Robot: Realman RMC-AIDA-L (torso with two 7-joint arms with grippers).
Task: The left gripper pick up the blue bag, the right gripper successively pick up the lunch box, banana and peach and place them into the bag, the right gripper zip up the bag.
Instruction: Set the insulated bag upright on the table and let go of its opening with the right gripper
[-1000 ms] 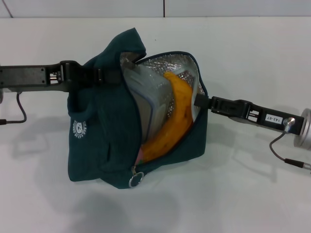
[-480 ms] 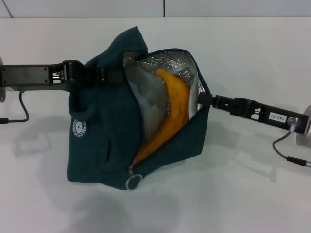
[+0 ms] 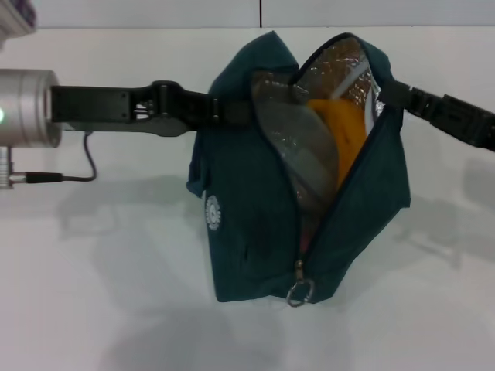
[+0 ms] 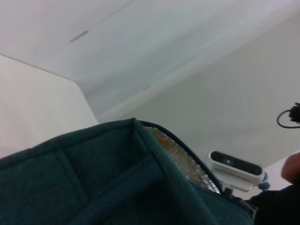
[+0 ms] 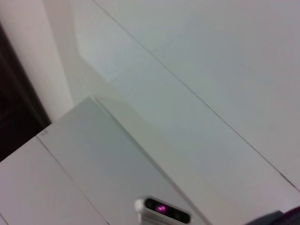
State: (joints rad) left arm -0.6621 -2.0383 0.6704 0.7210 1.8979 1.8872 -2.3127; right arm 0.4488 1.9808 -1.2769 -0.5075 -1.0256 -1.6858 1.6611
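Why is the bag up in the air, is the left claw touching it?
Touching. In the head view the left gripper reaches into the fabric of the blue bag near its top, no gap showing, and the bag hangs from it.

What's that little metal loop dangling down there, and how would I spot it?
Find the blue bag hanging between the left gripper and right gripper. Follow its open zipper down to the bottom front corner: the ring zipper pull hangs there, the only shiny metal circle.

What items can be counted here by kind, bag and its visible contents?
Blue bag: 1
Lunch box, inside the bag: 1
Banana, inside the bag: 1
Peach: 0 visible
Total: 3
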